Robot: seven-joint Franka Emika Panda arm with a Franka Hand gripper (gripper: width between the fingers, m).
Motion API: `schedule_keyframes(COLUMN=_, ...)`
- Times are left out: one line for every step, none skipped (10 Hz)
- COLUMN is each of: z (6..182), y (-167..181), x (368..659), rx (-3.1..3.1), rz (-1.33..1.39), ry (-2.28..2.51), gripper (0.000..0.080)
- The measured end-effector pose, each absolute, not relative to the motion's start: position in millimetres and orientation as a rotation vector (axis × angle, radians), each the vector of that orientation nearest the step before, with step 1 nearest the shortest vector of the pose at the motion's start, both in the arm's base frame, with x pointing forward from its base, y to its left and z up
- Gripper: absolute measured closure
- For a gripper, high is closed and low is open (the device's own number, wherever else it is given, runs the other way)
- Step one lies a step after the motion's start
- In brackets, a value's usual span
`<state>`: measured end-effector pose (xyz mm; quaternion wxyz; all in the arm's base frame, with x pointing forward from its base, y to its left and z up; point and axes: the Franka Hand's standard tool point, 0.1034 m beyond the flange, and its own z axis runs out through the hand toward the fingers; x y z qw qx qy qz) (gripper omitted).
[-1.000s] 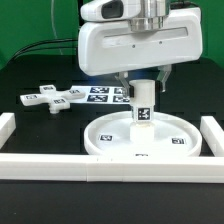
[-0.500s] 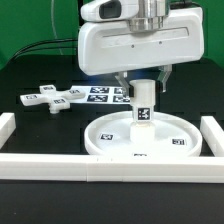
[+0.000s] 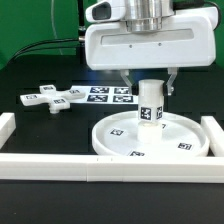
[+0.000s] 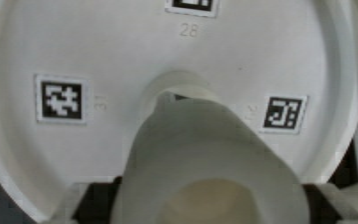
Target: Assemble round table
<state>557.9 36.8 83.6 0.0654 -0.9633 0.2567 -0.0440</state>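
Observation:
The large round disc (image 3: 112, 141) lies flat on the black table, and the short cylinder leg (image 3: 151, 108) stands upright at its centre. My gripper (image 3: 150, 84) reaches down from above with one finger on each side of the leg's top, shut on it. In the wrist view the leg (image 4: 197, 140) fills the gap between the dark fingers (image 4: 101, 197), with the tagged disc (image 4: 105, 50) below it. The cross-shaped base (image 3: 50, 97) lies loose on the table at the exterior view's left.
The marker board (image 3: 103, 93) lies flat behind the disc, beside the cross base. Long white border bars run along the front (image 3: 100, 166), the exterior view's left (image 3: 8, 126) and the exterior view's right (image 3: 213, 132), the front and right ones close to the disc's rim.
My gripper, the leg and the disc have all shifted together toward the exterior view's right. The cross base and marker board have not moved.

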Motion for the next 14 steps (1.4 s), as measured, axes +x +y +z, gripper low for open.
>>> schedule_keyframes(z=83.2, y=36, x=558, rx=-2.834, rz=-0.126, ry=0.951, gripper=0.0390)
schedule_keyframes(z=82.7, y=37, x=557, rx=-2.764, rz=-0.111, ry=1.110, gripper=0.0390)
schedule_keyframes(z=82.4, y=38, x=556, rx=-2.677, rz=-0.086, ry=1.282, gripper=0.0390)
schedule_keyframes(z=82.5, y=39, x=556, rx=-2.612, rz=-0.056, ry=1.396, gripper=0.0390)
schedule_keyframes(z=82.7, y=41, x=555, rx=-2.542, rz=-0.015, ry=1.514, gripper=0.0390)
schedule_keyframes(z=82.5, y=41, x=555, rx=-2.487, rz=0.004, ry=1.597, gripper=0.0390)
schedule_keyframes(z=82.3, y=41, x=555, rx=-2.465, rz=0.010, ry=1.624, gripper=0.0390)
schedule_keyframes(z=82.3, y=41, x=555, rx=-2.472, rz=0.009, ry=1.613, gripper=0.0390)
schedule_keyframes(z=82.3, y=41, x=555, rx=-2.476, rz=0.008, ry=1.607, gripper=0.0312)
schedule_keyframes(z=82.3, y=41, x=555, rx=-2.531, rz=-0.002, ry=1.519, gripper=0.0205)
schedule_keyframes(z=82.4, y=41, x=555, rx=-2.576, rz=-0.013, ry=1.445, gripper=0.0205)
schedule_keyframes(z=83.1, y=47, x=556, rx=-2.608, rz=-0.028, ry=1.402, gripper=0.0161)
schedule_keyframes(z=83.0, y=47, x=556, rx=-2.663, rz=-0.038, ry=1.290, gripper=0.0153)
schedule_keyframes(z=83.0, y=46, x=556, rx=-2.723, rz=-0.051, ry=1.164, gripper=0.0153)
